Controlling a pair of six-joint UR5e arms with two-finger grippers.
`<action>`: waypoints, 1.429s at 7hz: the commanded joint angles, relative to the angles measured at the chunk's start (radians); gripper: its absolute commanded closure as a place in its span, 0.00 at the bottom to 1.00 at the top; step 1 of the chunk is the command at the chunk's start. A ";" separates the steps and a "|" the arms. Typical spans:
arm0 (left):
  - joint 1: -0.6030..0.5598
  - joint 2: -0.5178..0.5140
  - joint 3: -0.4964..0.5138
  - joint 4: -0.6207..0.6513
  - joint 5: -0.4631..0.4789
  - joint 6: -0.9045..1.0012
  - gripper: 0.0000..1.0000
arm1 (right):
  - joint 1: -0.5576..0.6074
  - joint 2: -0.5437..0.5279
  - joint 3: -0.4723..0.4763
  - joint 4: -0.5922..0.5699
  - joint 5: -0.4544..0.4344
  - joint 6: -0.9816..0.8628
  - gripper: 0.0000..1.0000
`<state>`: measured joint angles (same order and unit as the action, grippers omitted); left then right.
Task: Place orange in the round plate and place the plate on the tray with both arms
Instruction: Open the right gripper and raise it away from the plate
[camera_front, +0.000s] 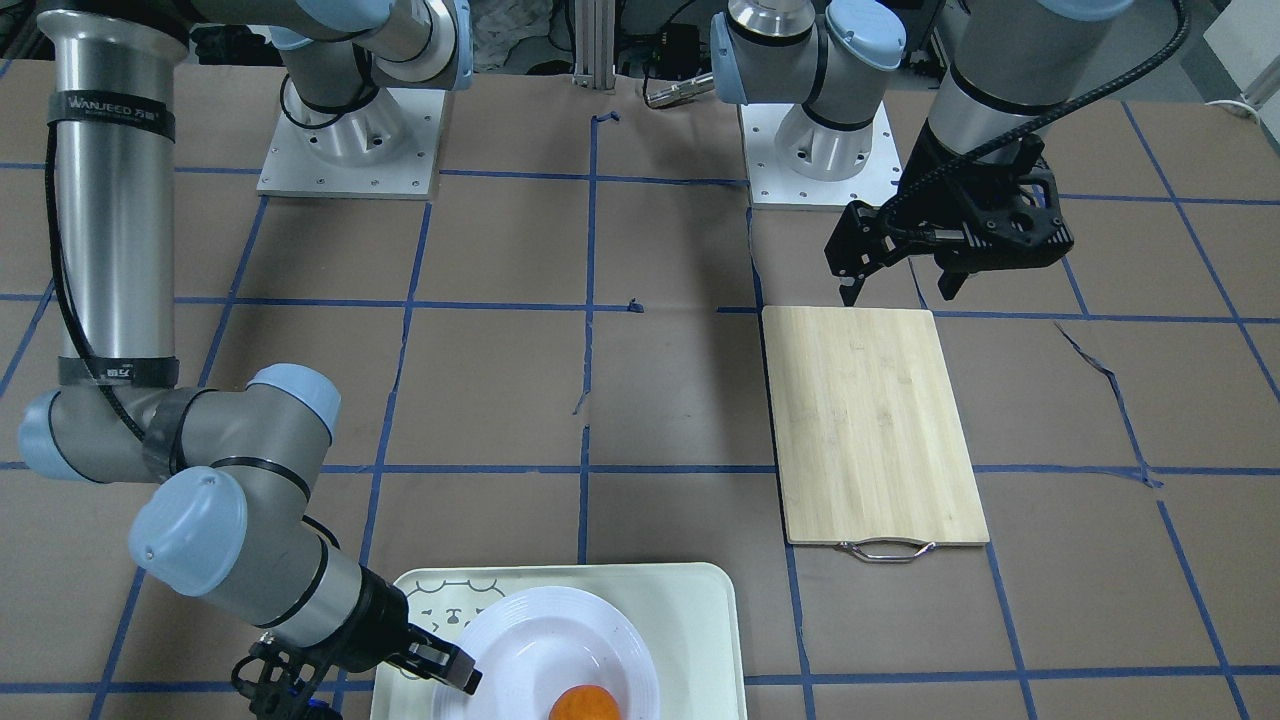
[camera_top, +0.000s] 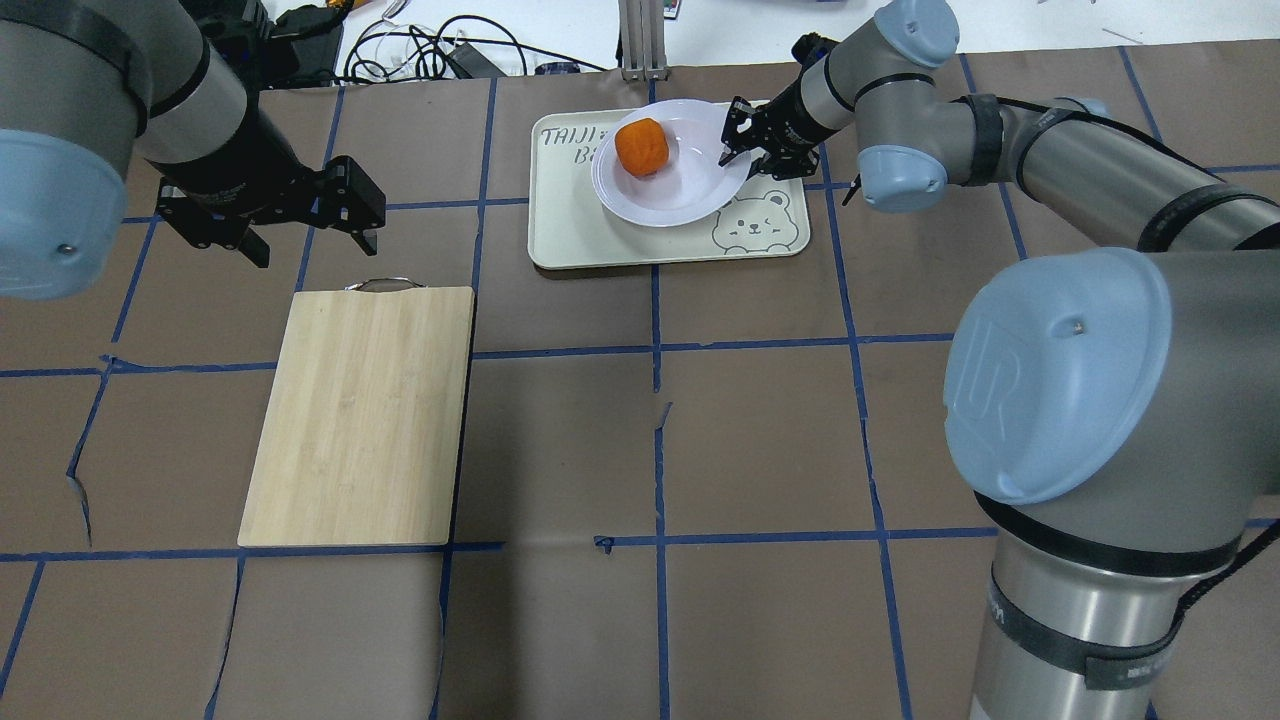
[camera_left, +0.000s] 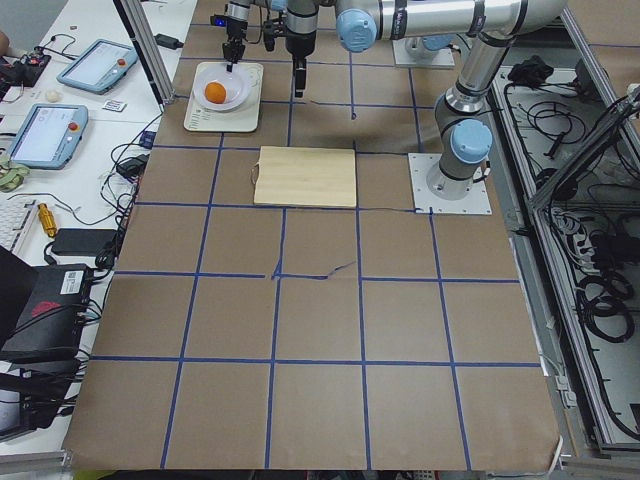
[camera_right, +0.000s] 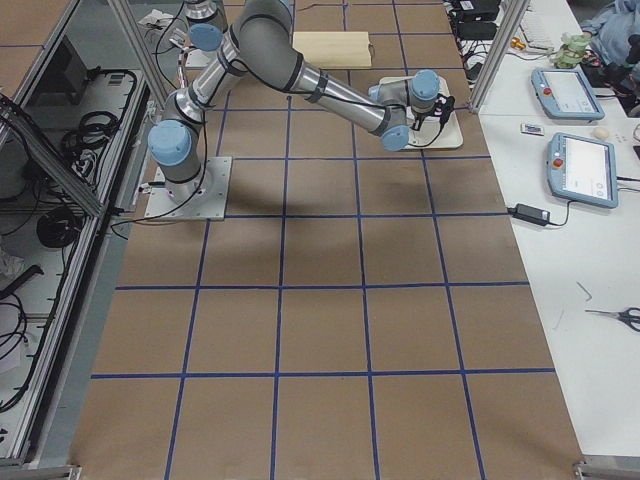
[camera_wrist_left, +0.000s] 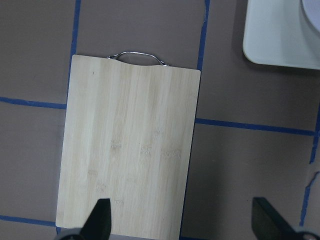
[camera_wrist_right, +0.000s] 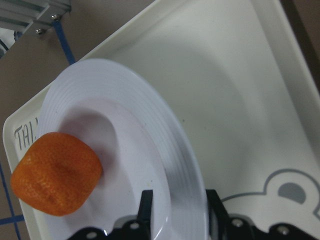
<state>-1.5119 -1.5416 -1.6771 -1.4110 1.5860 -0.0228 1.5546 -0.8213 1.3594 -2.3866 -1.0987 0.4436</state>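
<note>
The orange (camera_top: 641, 146) (camera_wrist_right: 56, 172) lies in the sunken centre of the white round plate (camera_top: 690, 195) (camera_wrist_right: 125, 100). The plate is over the cream tray (camera_top: 600, 240) (camera_front: 700, 620), and a shadow under its rim falls on the tray floor (camera_wrist_right: 225, 75). My right gripper (camera_top: 738, 148) (camera_wrist_right: 180, 210) is opening at the plate's rim, one finger above and one below, on the bear-face side. My left gripper (camera_top: 312, 248) (camera_wrist_left: 182, 220) hangs open and empty above the table, over the cutting board.
A bamboo cutting board (camera_top: 360, 420) (camera_front: 870, 420) with a metal handle lies flat on the left half of the table. Brown paper with blue tape lines covers the table. Cables and tablets lie beyond the far edge, behind the tray.
</note>
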 joint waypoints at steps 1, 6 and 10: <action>-0.001 0.001 -0.001 0.000 0.002 0.006 0.00 | -0.037 -0.100 -0.020 0.150 -0.055 -0.046 0.00; -0.001 0.008 0.000 0.000 0.008 0.012 0.00 | 0.024 -0.523 -0.043 0.763 -0.453 -0.389 0.00; -0.001 0.008 0.000 0.000 0.006 0.012 0.00 | 0.028 -0.717 0.211 0.656 -0.483 -0.424 0.00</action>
<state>-1.5125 -1.5340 -1.6773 -1.4112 1.5925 -0.0108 1.5824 -1.4981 1.4785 -1.6228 -1.5722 0.0288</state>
